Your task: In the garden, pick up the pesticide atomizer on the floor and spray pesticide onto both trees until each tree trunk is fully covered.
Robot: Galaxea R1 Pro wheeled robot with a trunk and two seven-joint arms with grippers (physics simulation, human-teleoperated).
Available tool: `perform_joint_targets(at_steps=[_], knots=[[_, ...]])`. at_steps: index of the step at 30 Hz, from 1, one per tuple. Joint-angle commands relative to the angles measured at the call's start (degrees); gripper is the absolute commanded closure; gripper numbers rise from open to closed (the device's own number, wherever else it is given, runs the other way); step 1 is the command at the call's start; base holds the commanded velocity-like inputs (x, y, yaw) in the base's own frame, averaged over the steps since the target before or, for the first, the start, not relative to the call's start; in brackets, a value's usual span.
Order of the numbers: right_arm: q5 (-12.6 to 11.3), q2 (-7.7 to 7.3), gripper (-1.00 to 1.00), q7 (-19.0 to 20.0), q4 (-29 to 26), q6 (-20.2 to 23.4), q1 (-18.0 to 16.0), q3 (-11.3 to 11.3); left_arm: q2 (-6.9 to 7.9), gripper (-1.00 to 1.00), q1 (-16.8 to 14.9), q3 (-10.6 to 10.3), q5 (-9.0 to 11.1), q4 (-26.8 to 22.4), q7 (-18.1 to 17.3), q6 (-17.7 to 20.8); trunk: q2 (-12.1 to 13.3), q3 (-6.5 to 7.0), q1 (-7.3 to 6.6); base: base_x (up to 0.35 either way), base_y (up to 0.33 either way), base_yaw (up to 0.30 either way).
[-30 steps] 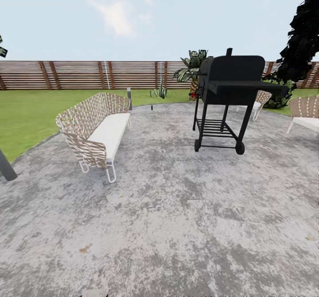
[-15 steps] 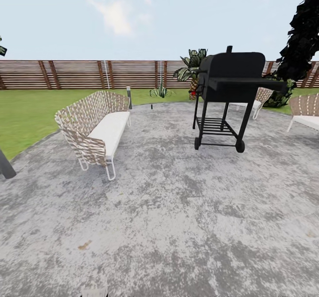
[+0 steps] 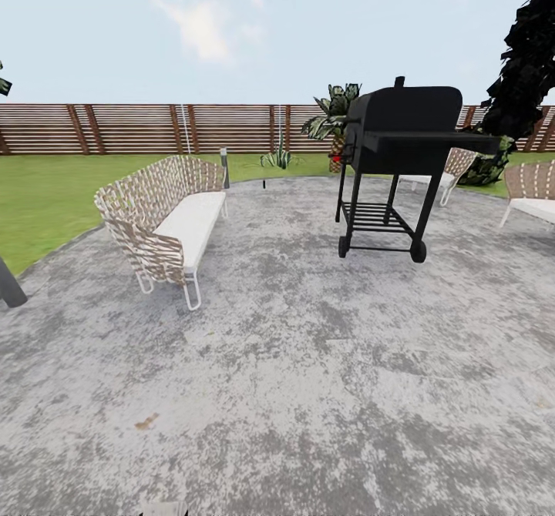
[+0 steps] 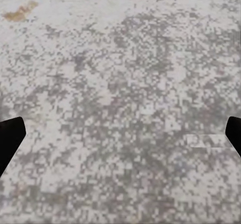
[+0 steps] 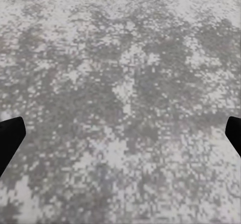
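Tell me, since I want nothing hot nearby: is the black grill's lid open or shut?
Shut. In the head view the grill has its rounded lid down over the body, with no gap showing.

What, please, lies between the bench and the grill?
In the head view, only bare grey patio lies between the bench and the grill.

one woven sofa (image 3: 166, 219), one black grill (image 3: 401, 165), two armchairs (image 3: 530, 192)

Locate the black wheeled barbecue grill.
In the head view the black wheeled barbecue grill stands on the grey mottled patio, right of centre, right of the woven wicker bench.
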Motion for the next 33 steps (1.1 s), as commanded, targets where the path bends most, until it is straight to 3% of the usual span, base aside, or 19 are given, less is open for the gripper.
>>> perform_joint_targets(at_steps=[1,10,33], knots=[[0.0,-0.01,-1.00,0.0,0.0,-0.2,0.0,0.0,-0.01,-1.00,0.0,0.0,0.1,0.0,0.1,-0.2,0.0,-0.05,-0.01,0.000,0.000,0.000],[0.0,0.00,-1.00,0.0,0.0,-0.2,0.0,0.0,-0.01,-1.00,0.0,0.0,0.1,0.0,0.0,-0.2,0.0,-0.05,-0.01,0.094,0.000,0.000],[-0.1,0.07,-1.00,0.0,0.0,-0.2,0.0,0.0,0.15,-1.00,0.0,0.0,0.0,0.1,-0.1,-0.2,0.0,-1.76,-0.01,0.335,0.000,0.000]])
